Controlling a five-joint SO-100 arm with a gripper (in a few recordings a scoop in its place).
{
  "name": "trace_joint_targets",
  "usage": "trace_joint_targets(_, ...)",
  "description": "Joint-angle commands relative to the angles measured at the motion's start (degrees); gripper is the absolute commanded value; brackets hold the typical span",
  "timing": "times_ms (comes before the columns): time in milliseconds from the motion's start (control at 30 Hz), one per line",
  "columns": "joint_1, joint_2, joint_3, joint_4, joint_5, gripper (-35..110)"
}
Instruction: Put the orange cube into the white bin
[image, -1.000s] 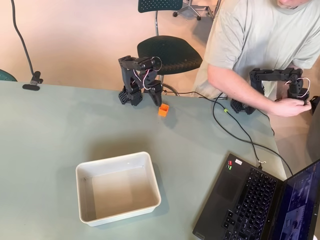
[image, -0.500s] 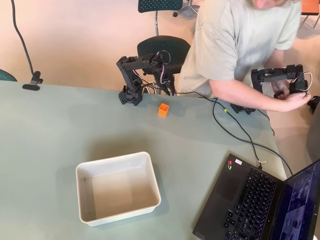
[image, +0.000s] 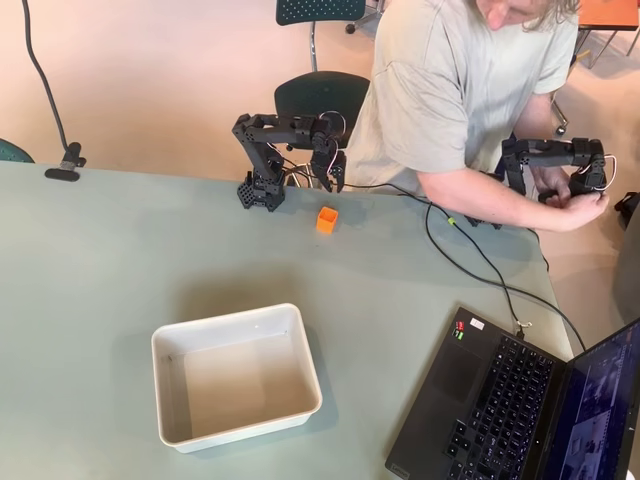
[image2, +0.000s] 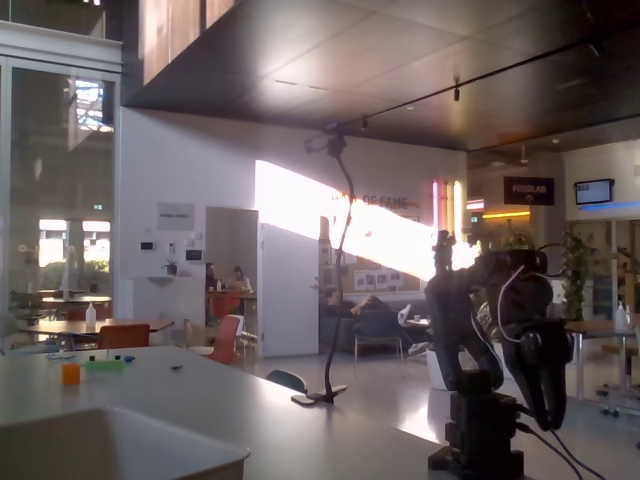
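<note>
My pincer (image: 337, 172) hangs off the end of my black arm, folded up near my base at the far edge of the pale green worktop (image: 100, 260). It points down and holds nothing; whether its two fingers are parted or pressed together I cannot tell from the overhead view, and in the fixed view the pincer (image2: 545, 395) is a dark silhouette against the bright hall, so that does not settle it either.

The small bright orange plastic cube (image: 326, 220) sits on the worktop just beside my base, at about 4 o'clock from it, and at roughly 6 o'clock from my pincer with a clear gap between them. It rests flat, its faces evenly coloured, its top face looking slightly hollow. It looks rigid and light, and about as wide as my pincer can take.

The shallow white plastic bin (image: 237, 375) with rounded corners and a rolled rim lies well apart from the cube, at about 7 o'clock from it, open side up and with nothing inside. I judge the work has barely begun: I must drop onto the cube first. The bin's rim (image2: 130, 430) shows low in the fixed view.
</note>
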Motion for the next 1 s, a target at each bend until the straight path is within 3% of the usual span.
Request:
trace_joint_targets(0,-0.2,0.6,2.3,-4.7,0.3,9)
trace_joint_targets(400,-0.2,0.3,6.2,-10.5,7.1,12)
trace_joint_targets(767,-0.1,0.0,12.3,-9.5,7.3,49)
trace_joint_targets(967,-0.1,0.0,17.4,-8.9,10.7,54)
